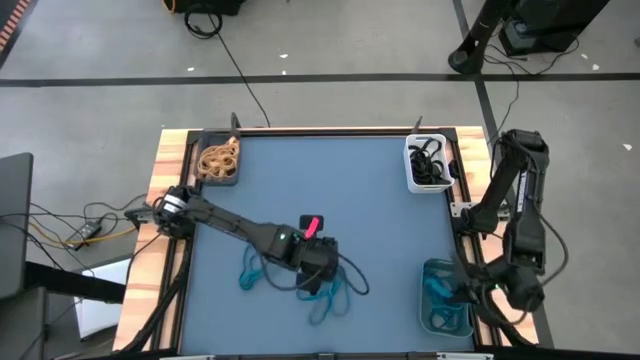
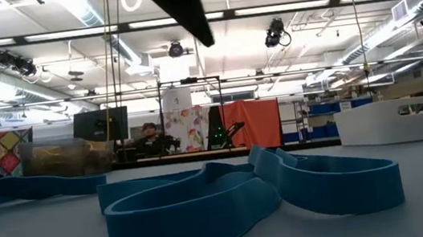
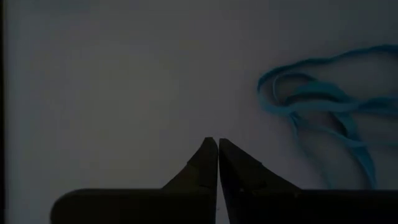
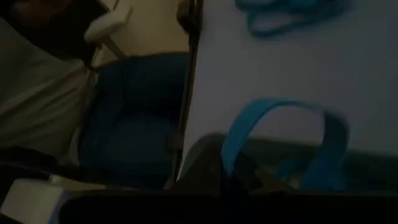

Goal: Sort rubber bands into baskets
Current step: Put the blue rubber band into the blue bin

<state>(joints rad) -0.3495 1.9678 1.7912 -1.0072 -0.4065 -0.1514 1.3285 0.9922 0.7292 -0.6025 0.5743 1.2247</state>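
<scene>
Clenched and empty, my left claw (image 3: 218, 144) hovers over bare surface (image 3: 124, 81); the blue rubber bands (image 3: 323, 112) lie just beside it, nearer than my right claw's reach.

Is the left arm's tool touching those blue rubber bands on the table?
Apart. The left wrist view shows the left tool with its fingertips pressed together over bare table, and open surface between them and the blue rubber bands.

Blue table mat (image 1: 360, 190), wooden table edge (image 1: 160, 180), black floor cable (image 1: 235, 65), orange backdrop (image 2: 252, 135)
</scene>
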